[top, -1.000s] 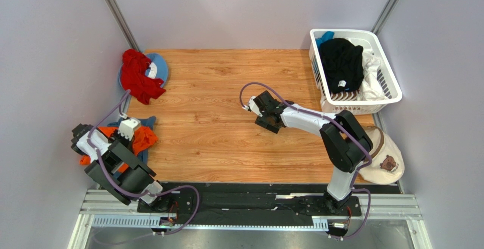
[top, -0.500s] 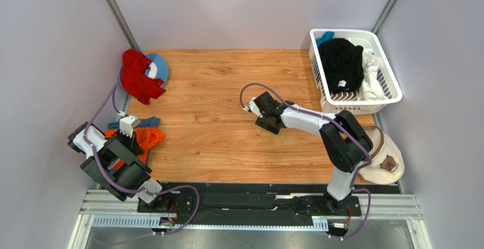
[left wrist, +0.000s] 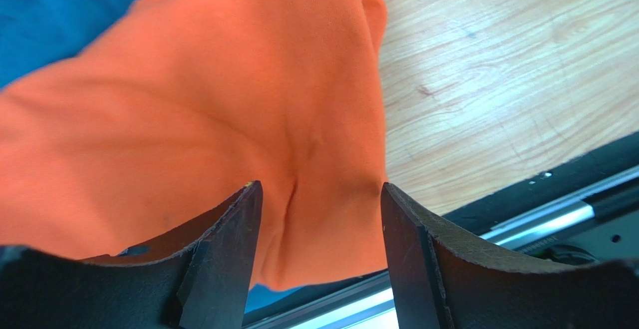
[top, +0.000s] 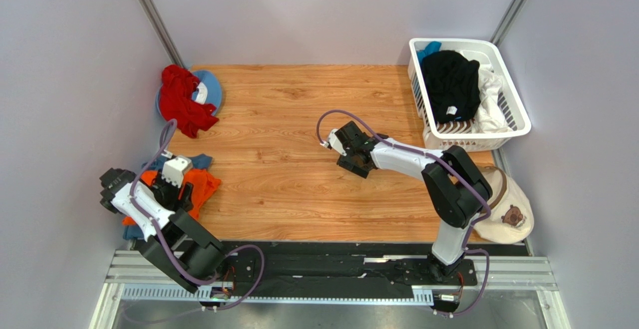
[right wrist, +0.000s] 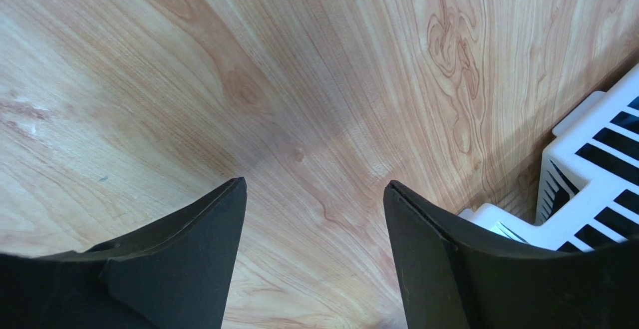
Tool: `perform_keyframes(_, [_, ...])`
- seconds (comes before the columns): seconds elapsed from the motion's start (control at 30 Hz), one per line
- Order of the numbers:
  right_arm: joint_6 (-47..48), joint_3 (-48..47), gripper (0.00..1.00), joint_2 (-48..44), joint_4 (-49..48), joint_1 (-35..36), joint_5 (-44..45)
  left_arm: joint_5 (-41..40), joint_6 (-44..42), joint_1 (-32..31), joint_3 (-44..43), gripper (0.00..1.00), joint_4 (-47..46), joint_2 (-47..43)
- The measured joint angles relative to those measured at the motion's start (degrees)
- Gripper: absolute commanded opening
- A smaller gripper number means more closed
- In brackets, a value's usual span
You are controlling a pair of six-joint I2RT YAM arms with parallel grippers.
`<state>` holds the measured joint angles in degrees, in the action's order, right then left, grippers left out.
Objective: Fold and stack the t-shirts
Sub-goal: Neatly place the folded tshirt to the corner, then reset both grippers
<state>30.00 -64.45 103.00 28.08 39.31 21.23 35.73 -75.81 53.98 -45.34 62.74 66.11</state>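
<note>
An orange t-shirt (top: 201,187) lies bunched on a dusty blue t-shirt (top: 196,162) at the table's near left corner. My left gripper (top: 180,192) hovers just above them. In the left wrist view its jaws (left wrist: 321,187) stand apart, with the orange t-shirt (left wrist: 225,104) spread beneath and the blue t-shirt (left wrist: 60,14) at the upper left. Nothing is pinched between the fingers. My right gripper (top: 360,163) is open low over bare wood mid-table, empty (right wrist: 315,183). A black t-shirt (top: 450,82) and a white t-shirt (top: 491,89) lie in the basket.
The white laundry basket (top: 517,115) stands at the far right; its corner (right wrist: 592,194) shows in the right wrist view. A red cloth (top: 180,100) lies on a blue round thing (top: 211,85) at the far left. A beige bear bag (top: 510,213) hangs off the right edge.
My left gripper was shut on the orange t-shirt and has opened, letting it drop onto the blue one. The left arm swung nearer and slightly right. The right arm has not moved.
</note>
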Motion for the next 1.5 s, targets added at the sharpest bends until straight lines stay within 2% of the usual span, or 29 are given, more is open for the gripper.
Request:
perform_keyframes(0.17, [0.0, 0.6, 0.72, 0.0, 0.0, 0.0, -0.4, -0.3, 0.1, 0.0, 0.0, 0.67, -1.3, -3.1])
perform_keyframes(0.57, [0.0, 0.8, 0.72, 0.4, 0.0, 0.0, -0.3, -0.7, 0.1, 1.1, -2.7, 0.65, -2.6, -2.6])
perform_keyframes(0.83, [0.0, 0.8, 0.72, 0.5, -0.1, 0.0, 0.1, 0.5, -1.0, 7.1, -8.0, 0.66, -2.6, 1.2])
perform_keyframes(1.0, [-1.4, 0.8, 0.73, 0.3, -0.6, -0.1, 0.7, 5.1, -0.4, 8.8, -9.6, 0.70, -2.0, 1.7])
perform_keyframes(1.13, [-3.8, 0.8, 0.73, -3.1, -2.3, -1.0, 1.6, 11.8, 3.7, 8.8, -9.6, 0.72, -2.0, 0.3])
perform_keyframes(1.3, [-6.2, 0.8, 0.73, -11.9, -6.8, -2.7, 5.3, 16.6, 16.1, 5.9, -9.6, 0.73, -7.4, -4.3])
perform_keyframes(1.4, [-6.8, 0.7, 0.72, -15.2, -9.4, -3.0, 8.2, 14.4, 24.0, -0.1, -9.6, 0.73, -13.2, -6.1])
perform_keyframes(1.5, [-7.2, 0.7, 0.72, -16.4, -10.7, -3.0, 10.6, 9.3, 32.1, -9.1, -9.2, 0.73, -19.9, -7.2])
